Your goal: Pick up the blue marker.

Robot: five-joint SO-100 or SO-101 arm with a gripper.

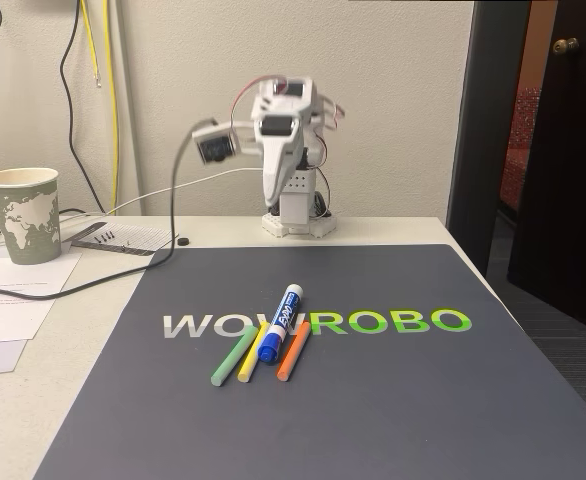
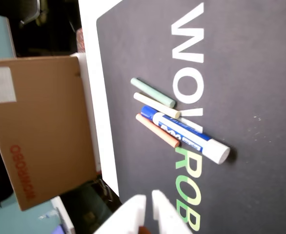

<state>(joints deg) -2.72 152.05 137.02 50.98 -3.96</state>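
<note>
The blue marker (image 1: 281, 325) lies on the dark WOWROBO mat (image 1: 393, 400), dark blue cap toward the front edge, white barrel angled back to the right. It rests between a yellow stick (image 1: 252, 352) and an orange stick (image 1: 293, 350), with a green stick (image 1: 233, 357) further left. The wrist view looks down on the marker (image 2: 184, 135) from afar, beside the green (image 2: 153, 92), yellow (image 2: 156, 106) and orange (image 2: 157, 130) sticks. My gripper (image 1: 271, 190) hangs folded near the arm's base at the back, well away from the marker. Its white fingertips (image 2: 148, 197) stand together, holding nothing.
A paper cup (image 1: 23, 215) stands at the back left beside papers and a black cable (image 1: 123, 268). A dark door (image 1: 563, 150) borders the right side. In the wrist view a cardboard box (image 2: 40, 126) sits past the table's front edge.
</note>
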